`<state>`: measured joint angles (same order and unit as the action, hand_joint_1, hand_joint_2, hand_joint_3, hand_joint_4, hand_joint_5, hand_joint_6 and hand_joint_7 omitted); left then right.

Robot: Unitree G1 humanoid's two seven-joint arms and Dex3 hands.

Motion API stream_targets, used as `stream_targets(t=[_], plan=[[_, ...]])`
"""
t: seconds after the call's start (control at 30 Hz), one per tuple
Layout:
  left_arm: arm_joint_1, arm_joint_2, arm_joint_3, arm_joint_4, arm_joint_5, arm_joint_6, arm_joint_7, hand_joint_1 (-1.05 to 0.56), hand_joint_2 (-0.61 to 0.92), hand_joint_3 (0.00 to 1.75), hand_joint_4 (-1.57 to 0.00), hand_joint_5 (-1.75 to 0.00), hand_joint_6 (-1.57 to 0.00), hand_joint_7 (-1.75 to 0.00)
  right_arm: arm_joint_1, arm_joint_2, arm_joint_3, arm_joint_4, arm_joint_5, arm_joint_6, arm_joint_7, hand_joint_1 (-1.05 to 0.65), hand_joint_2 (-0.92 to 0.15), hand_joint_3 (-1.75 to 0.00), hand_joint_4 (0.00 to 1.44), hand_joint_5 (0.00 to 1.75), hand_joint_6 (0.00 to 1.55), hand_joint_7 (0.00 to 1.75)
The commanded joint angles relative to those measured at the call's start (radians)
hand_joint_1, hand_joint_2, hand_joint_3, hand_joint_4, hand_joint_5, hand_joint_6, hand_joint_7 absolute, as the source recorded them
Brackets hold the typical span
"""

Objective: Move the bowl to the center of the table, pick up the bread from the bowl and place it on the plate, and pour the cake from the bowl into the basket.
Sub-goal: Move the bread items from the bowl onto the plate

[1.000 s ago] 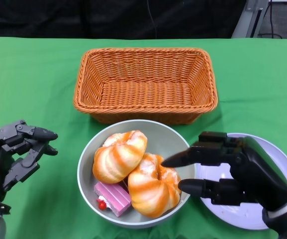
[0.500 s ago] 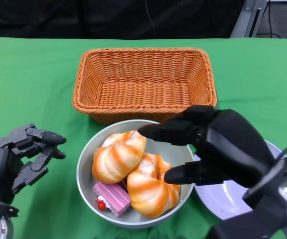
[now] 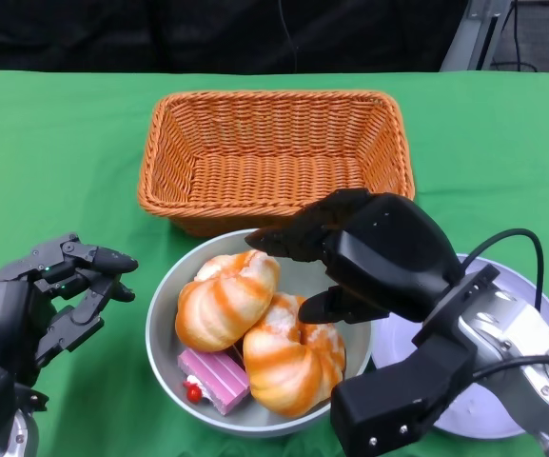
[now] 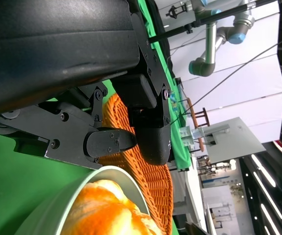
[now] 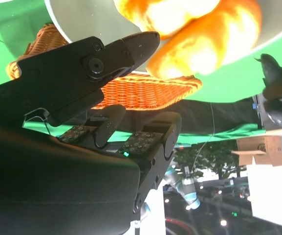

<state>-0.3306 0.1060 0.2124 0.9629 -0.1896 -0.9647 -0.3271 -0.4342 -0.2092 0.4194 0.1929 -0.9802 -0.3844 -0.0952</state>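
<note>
Head view shows the right hand (image 3: 350,262) spread, empty, over the bowl (image 3: 165,319) holding two bread rolls (image 3: 228,297) and pink cake (image 3: 215,376); a sloppy grab could jostle cake. Left hand (image 3: 50,295) idles, loosely curled, empty.

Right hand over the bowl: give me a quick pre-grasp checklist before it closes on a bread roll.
1. Right hand above the bowl: ok.
2. Its fingers apart, holding nothing: ok.
3. Both bread rolls uncovered in the bowl: ok.
4. Pink cake lies away from the fingers: ok.
5. Plate free for the drop: cannot tell, the arm hides much of it.
6. Left hand outside the bowl: ok.
</note>
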Motion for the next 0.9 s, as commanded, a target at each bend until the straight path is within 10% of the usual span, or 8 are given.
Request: stream_targets(t=[0.03, 0.6, 0.9], plan=[[-0.009, 0.002, 0.009, 0.005, -0.013, -0.013, -0.008, -0.12, 0.90, 0.38, -0.79, -1.36, -0.94, -0.84, -0.058, -0.014, 0.036, 0.096, -0.005, -0.014, -0.051, -0.71, -0.80, -0.01, 0.71, 0.09, 0.65, 0.01], [-0.026, -0.012, 0.024, 0.021, -0.046, -0.018, -0.041, -0.20, 0.92, 0.29, -0.80, -1.36, -0.94, -0.84, -0.244, 0.009, 0.189, 0.476, -0.065, -0.108, -0.507, -0.69, -0.80, -0.01, 0.84, 0.07, 0.73, 0.01], [-0.034, -0.017, 0.029, 0.031, -0.056, -0.030, -0.060, -0.20, 0.92, 0.29, -0.80, -1.36, -0.95, -0.81, -0.288, 0.017, 0.230, 0.551, -0.058, -0.123, -0.579, -0.69, -0.80, 0.00, 0.84, 0.06, 0.75, 0.01]])
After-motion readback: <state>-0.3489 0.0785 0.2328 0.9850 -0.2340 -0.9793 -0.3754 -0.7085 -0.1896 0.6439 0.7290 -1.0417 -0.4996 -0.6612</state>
